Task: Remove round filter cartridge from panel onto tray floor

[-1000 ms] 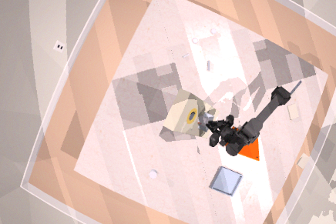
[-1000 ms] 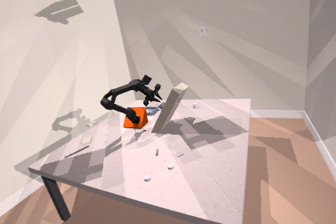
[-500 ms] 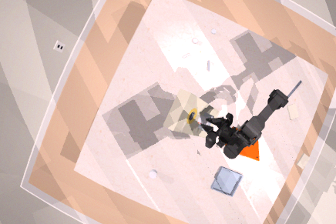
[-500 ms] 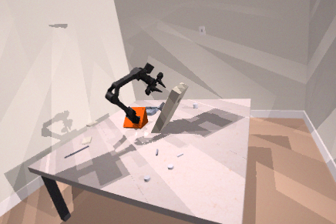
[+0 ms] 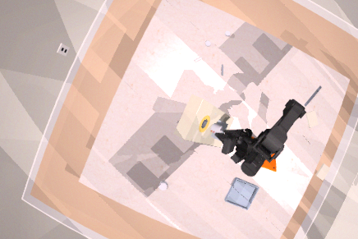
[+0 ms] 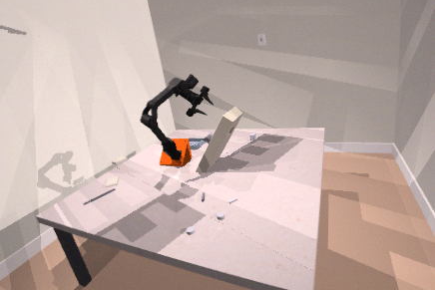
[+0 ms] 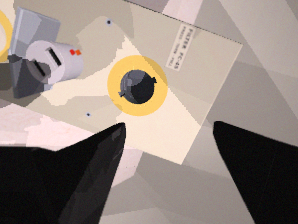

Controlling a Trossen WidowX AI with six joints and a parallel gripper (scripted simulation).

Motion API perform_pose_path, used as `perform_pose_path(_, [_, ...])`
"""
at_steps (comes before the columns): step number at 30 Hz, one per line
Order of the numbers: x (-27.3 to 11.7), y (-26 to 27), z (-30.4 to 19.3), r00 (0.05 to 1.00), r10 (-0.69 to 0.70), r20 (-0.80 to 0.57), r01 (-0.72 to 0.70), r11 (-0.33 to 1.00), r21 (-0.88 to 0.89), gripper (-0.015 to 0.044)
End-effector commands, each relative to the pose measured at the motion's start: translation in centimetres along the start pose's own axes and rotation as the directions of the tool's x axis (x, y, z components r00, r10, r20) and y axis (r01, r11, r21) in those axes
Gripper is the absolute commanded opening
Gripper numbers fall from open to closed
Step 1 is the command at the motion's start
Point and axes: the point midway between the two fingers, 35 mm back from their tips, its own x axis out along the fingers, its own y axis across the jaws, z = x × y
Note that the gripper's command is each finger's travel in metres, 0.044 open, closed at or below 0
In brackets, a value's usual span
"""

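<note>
The filter cartridge [image 5: 216, 128] [image 7: 56, 61] is out of its hole. Its slotted face and red side marks show in the wrist view, and it sits against a grey-blue bracket [image 7: 42, 21] on the panel; whether it is supported there is unclear. The cream service panel [image 5: 186, 127] [image 6: 218, 139] [image 7: 210, 60] leans, with an empty round hole [image 5: 204, 123] [image 7: 137, 86] ringed in yellow. My gripper [image 5: 221, 143] [image 6: 210, 110] [image 7: 168, 127] is open and empty, above the panel face and to one side of the cartridge. The blue-grey tray [image 5: 250, 205] lies apart from the panel, with no cartridge in it.
The orange base [image 5: 269, 163] [image 6: 172, 157] of the arm stands between the tray and a dark rod [image 5: 313, 95] [image 6: 99, 196]. Small white round pieces [image 5: 163, 186] [image 5: 208, 43] [image 5: 227, 34] and a short grey pin [image 5: 222, 70] lie on the table. Part of another yellow ring [image 7: 4, 50] shows at the wrist view's left edge.
</note>
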Motion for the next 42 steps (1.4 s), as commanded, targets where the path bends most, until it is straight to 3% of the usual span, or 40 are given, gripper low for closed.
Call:
perform_pose_path(1, [1.0,1.7,0.8,0.998,0.062,0.026,-0.067,0.948,0.312,0.0305])
perform_pose_path(6, [2.0,3.8,1.6,0.989,0.136,0.057,-0.138,0.718,0.683,0.0305])
perform_pose_path(11, [2.8,6.0,2.4,0.973,0.214,0.084,-0.156,0.347,0.925,0.0305])
perform_pose_path(18, [3.7,9.3,3.3,0.938,0.325,0.116,-0.032,-0.252,0.967,0.0305])
perform_pose_path(20, [3.8,9.9,3.5,0.93,0.346,0.121,0.01,-0.354,0.935,0.0305])
perform_pose_path(42, [5.5,10.5,3.8,0.929,0.348,0.124,0.013,-0.368,0.93,0.0305])
